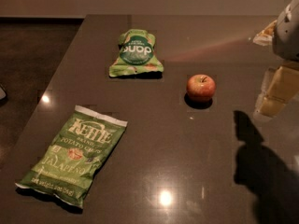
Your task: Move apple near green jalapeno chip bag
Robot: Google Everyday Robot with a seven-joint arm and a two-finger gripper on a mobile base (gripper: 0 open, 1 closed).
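Observation:
A small red apple (201, 87) with yellowish patches and a short stem sits on the dark table (187, 162), right of centre. The green jalapeno chip bag (74, 154), a long light-green Kettle bag, lies flat at the front left, far from the apple. My gripper (276, 97) hangs at the right edge of the view, above the table, to the right of the apple and apart from it. It holds nothing that I can see.
A smaller squat green pouch (136, 53) with a dark round label lies behind and left of the apple. The table's left edge runs diagonally past the chip bag, with dark floor (28, 59) beyond. The arm's shadow (266, 171) falls on the front right.

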